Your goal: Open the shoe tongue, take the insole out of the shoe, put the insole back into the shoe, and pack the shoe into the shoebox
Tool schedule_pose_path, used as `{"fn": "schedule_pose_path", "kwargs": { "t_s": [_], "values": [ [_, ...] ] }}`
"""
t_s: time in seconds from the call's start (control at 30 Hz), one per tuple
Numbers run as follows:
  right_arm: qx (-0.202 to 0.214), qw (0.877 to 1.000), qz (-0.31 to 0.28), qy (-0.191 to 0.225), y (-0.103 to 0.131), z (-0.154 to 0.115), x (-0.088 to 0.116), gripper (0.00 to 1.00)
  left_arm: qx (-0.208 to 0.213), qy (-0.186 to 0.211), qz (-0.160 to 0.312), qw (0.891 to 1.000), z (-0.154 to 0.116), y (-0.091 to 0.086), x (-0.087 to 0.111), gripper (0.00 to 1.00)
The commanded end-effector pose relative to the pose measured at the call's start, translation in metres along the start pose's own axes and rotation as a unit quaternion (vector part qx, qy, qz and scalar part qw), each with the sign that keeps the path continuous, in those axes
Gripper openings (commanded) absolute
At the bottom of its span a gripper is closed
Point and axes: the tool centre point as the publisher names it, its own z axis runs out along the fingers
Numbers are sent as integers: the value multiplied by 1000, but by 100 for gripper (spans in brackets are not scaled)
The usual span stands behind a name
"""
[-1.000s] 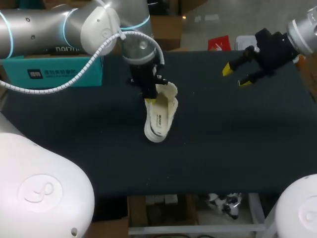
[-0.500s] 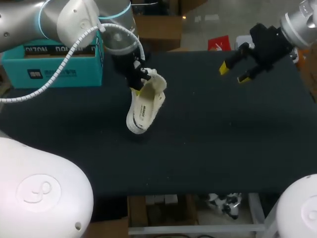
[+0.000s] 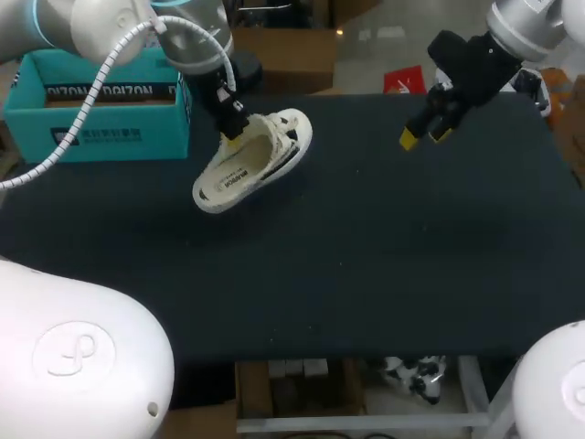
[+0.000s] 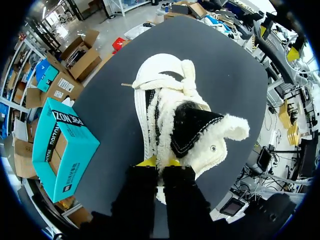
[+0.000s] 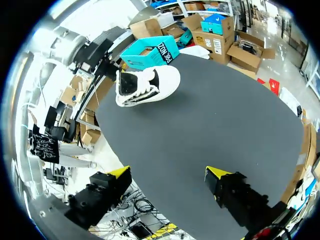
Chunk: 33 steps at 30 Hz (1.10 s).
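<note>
The left tool (image 3: 233, 128) was clamped on the rim of a white fleecy shoe with a black lining (image 3: 247, 165). In the left wrist view its two yellow tips (image 4: 160, 162) stood almost together, pinching the woolly edge at the near end of the shoe (image 4: 175, 125), while the white laces lay further ahead of the fingers. From the head view the shoe hung tilted, one end high by the tool and the other slanting down towards the dark worktop (image 3: 411, 256). Whether that low end touched the surface could not be told.

The teal cardboard shoebox (image 3: 91, 114) sat open-topped at the far left corner of the worktop, with the shoe just beside it and outside it. The left wrist view showed the same box (image 4: 62, 145) off to one side of the shoe.

The right tool (image 3: 420, 137) hung above the far right part of the worktop, well apart from the shoe. Its yellow-tipped fingers were spread wide, and it (image 5: 167, 175) held nothing. Far ahead of it lay the shoe and the teal box (image 5: 150, 52).
</note>
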Motion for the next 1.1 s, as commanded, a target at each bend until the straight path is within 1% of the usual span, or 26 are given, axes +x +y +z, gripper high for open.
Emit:
{"fn": "schedule_pose_path", "kwargs": {
  "t_s": [0.03, 0.13, 0.27, 0.4, 0.5, 0.6, 0.67, 0.77, 0.8, 0.83, 0.87, 0.9, 0.93, 0.97, 1.03, 1.1],
  "values": [
    [54, 996, -64, 0, 7, -2, -2, 100, 33, 5, 18, 999, -43, 19, -26, 0],
    [54, 996, -64, 0, 7, -2, -2, 100, 39, -14, 38, 998, -57, 21, -45, 0],
    [54, 996, -64, 0, 7, -2, -2, 100, 39, -33, 65, 997, -73, 23, -80, 0],
    [54, 996, -64, 0, 7, -2, -2, 100, 41, -46, 79, 995, -87, 33, -120, 0],
    [54, 996, -64, 0, 7, -2, -2, 100, 45, -44, 79, 995, -100, 40, -157, 0],
    [54, 996, -64, 0, 7, -2, -2, 100, 48, -51, 74, 995, -110, 43, -191, 0],
    [54, 996, -64, 0, 7, -2, -2, 100, 49, -56, 69, 995, -115, 43, -215, 0],
    [54, 996, -64, 0, 7, -2, -2, 100, 42, -61, 61, 995, -112, 41, -244, 0],
    [53, 994, -99, -16, 11, -1, -1, 100, 37, -65, 57, 996, -110, 39, -253, 0],
    [50, 990, -133, -23, 14, 1, 0, 100, 34, -67, 51, 996, -107, 38, -263, 0],
    [50, 982, -177, -37, 17, 1, 2, 100, 33, -67, 46, 996, -105, 38, -272, 0],
    [54, 978, -197, -44, 18, 1, 3, 100, 32, -66, 43, 996, -103, 39, -282, 0],
    [61, 976, -203, -54, 19, 1, 3, 100, 32, -65, 41, 997, -102, 40, -291, 0],
    [68, 970, -225, -68, 20, 1, 4, 100, 33, -62, 40, 997, -100, 41, -298, 0],
    [77, 964, -242, -85, 20, -2, 7, 100, 29, -60, 33, 997, -95, 44, -314, 0],
    [82, 950, -283, -105, 20, -4, 10, 100, 27, -60, 32, 997, -90, 45, -328, 0]
  ]
}}
